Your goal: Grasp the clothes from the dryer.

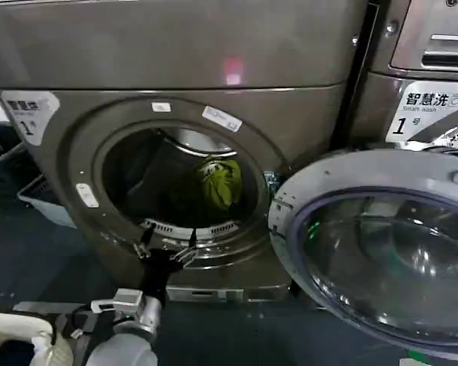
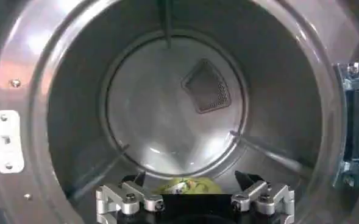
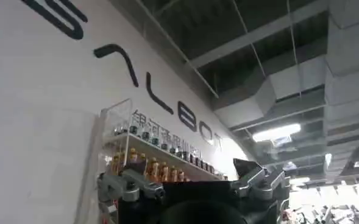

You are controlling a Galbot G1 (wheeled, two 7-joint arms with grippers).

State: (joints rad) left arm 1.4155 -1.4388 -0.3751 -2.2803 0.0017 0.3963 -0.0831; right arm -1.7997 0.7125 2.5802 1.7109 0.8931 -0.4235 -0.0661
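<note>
Your left hand [image 1: 164, 247] hung open and empty at the dryer [image 1: 175, 91] mouth.
You risked snagging the drum lip short of the clothes [image 1: 219, 181]; your right hand [image 3: 194, 182], open, pointed away.

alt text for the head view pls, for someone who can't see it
The left tool, open, sits at the lower rim of the dryer mouth, with the yellow-green clothes deeper inside the drum. The glass door hangs open at the right.

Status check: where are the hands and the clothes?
Left hand open at the dryer mouth, empty. Right hand open, aimed at the ceiling. Clothes inside the drum. Door swung wide, path clear.
</note>
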